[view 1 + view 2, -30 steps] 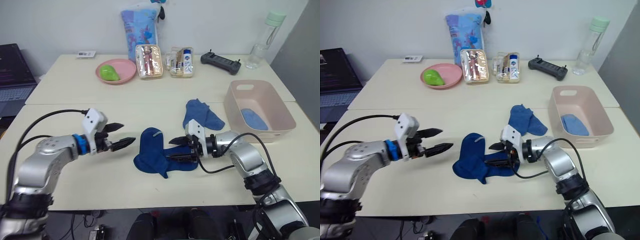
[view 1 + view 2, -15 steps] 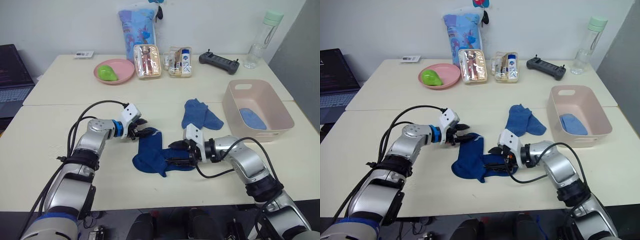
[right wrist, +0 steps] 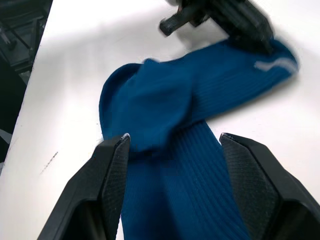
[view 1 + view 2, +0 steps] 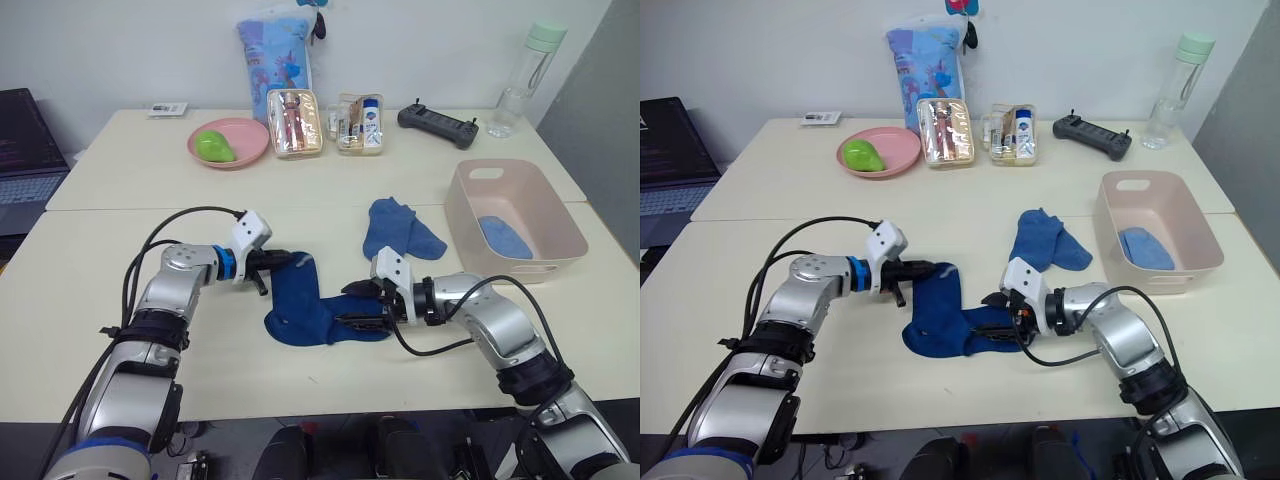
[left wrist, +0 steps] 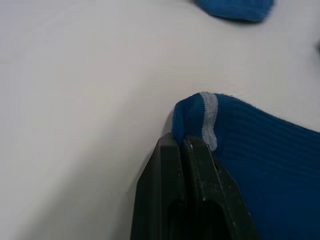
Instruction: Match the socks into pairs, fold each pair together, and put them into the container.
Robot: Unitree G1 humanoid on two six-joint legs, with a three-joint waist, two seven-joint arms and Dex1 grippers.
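- In the head views you have two ribbed dark blue socks (image 4: 310, 305) lying crossed near the front of the cream table (image 4: 130, 180), forming an L with a rounded toe at the front-left corner.
- A second pair of medium blue socks (image 4: 402, 229) lies flat further back, between the dark ones and the container (image 4: 512, 218), a pale pink plastic tub with flared walls and a handle slot. One light blue sock (image 4: 507, 237) lies on its floor.
- Your left gripper (image 4: 277, 261) has its black fingers pinched together on the cuff end of one dark sock.
- Your right gripper (image 4: 352, 304) sits at the other sock's end, fingers parted above and below the fabric edge.
- Along the back of the table stand a round pink plate (image 4: 229, 141) with a green object, two clear pouches (image 4: 329, 122), a black controller (image 4: 438, 124), a clear bottle (image 4: 524, 78) and a printed pale-blue bag (image 4: 278, 55).
- In the left wrist view your two fingers (image 5: 192, 195) are closed flat against each other, nipping the folded cuff where a pale grey stripe (image 5: 209, 120) crosses the ribbed knit.
- In the right wrist view your textured fingers (image 3: 252, 182) stand wide apart with the ribbed sock running between them; whether they touch it you cannot tell. The other gripper grips the far striped cuff.
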